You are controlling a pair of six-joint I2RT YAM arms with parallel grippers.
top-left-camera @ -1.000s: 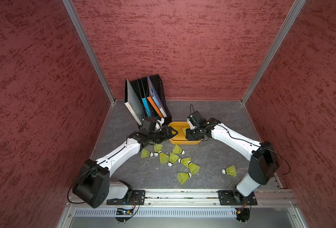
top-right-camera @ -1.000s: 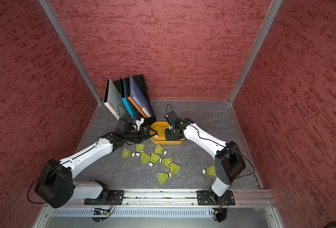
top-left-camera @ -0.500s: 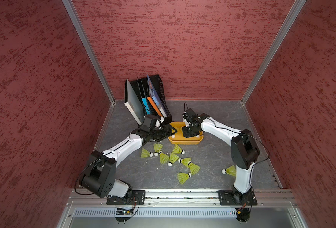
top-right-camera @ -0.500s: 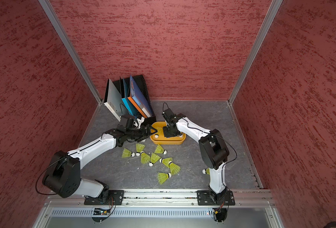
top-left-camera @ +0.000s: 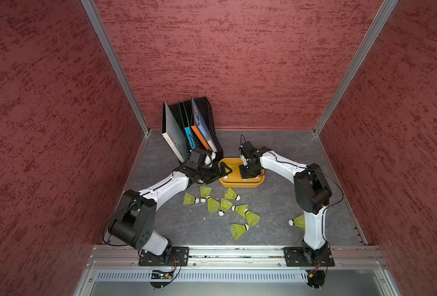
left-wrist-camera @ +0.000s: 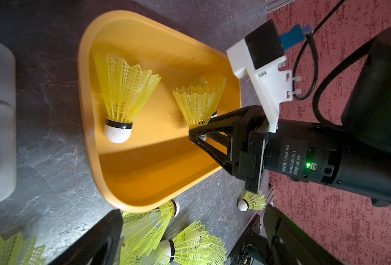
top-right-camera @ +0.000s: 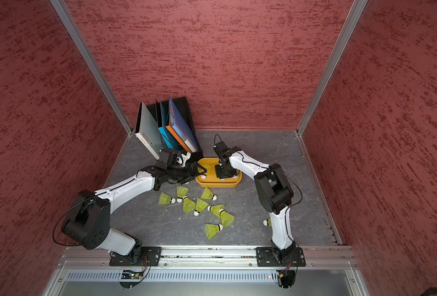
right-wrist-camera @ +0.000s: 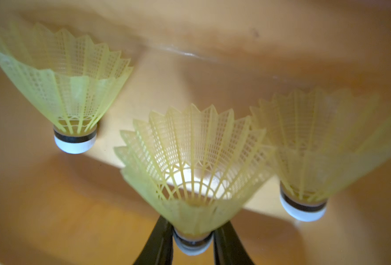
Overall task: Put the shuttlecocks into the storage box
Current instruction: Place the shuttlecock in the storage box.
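While 9 shuttlecocks (top-left-camera: 224, 205) lie outside, storage box (top-left-camera: 240, 184) holds approx. 3.

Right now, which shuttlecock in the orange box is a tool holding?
The middle shuttlecock of three: the right tool pinches its white tip; the two beside it lie free.

The storage box (top-left-camera: 239, 184) sits at frame centre on the grey floor (top-left-camera: 284, 151). The left gripper (top-left-camera: 225, 172) gapes wide over its left rim, and the right gripper (top-left-camera: 246, 176) dips inside. Loose shuttlecocks (top-left-camera: 224, 205) lie scattered just below it, one apart at lower right.
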